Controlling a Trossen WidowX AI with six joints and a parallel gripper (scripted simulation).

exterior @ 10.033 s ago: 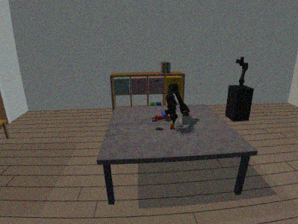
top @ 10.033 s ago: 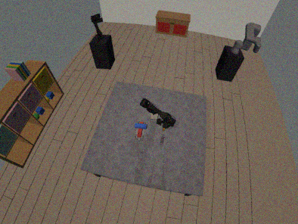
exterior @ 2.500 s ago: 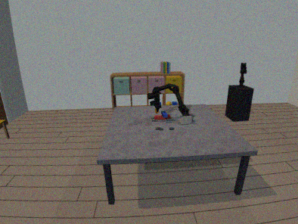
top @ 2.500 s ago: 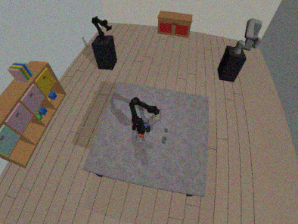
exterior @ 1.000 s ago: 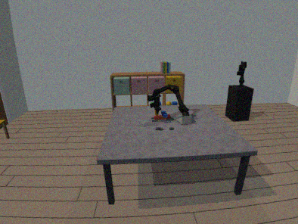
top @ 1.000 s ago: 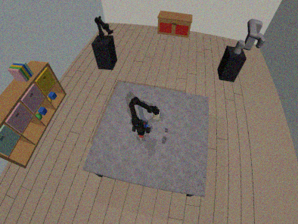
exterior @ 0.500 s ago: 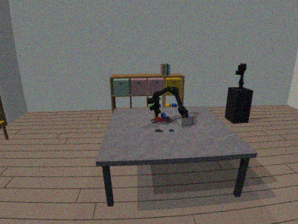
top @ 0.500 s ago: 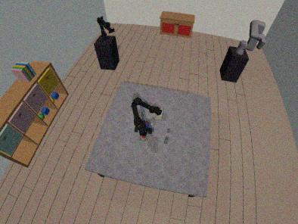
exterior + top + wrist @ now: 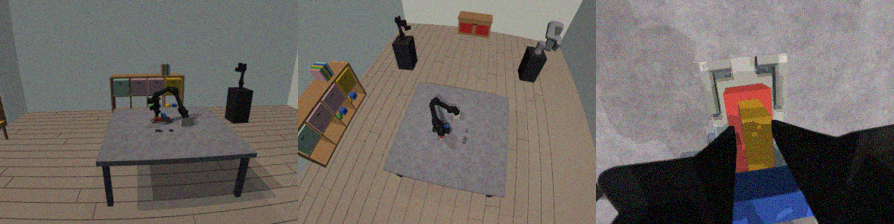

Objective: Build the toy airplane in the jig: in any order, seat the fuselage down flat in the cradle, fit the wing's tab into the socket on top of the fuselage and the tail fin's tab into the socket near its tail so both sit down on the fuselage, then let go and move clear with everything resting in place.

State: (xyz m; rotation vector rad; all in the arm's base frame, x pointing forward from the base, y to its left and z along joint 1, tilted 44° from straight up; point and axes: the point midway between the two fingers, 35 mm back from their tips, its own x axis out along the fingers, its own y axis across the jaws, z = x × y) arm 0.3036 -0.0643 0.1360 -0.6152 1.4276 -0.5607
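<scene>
In the wrist view the red fuselage lies in the grey jig cradle. The yellow tail fin stands upright on the fuselage near its tail end. The blue wing lies across the fuselage closer to the camera. My gripper is open, with its two black fingers on either side of the fin; a strip of red shows between the left finger and the fin. In the top and exterior views the plane is a small red and blue patch under the gripper.
Two small dark blocks lie on the grey table just beside the jig. The arm's base stands behind it. A shelf and two black pedestals stand on the floor, away from the table.
</scene>
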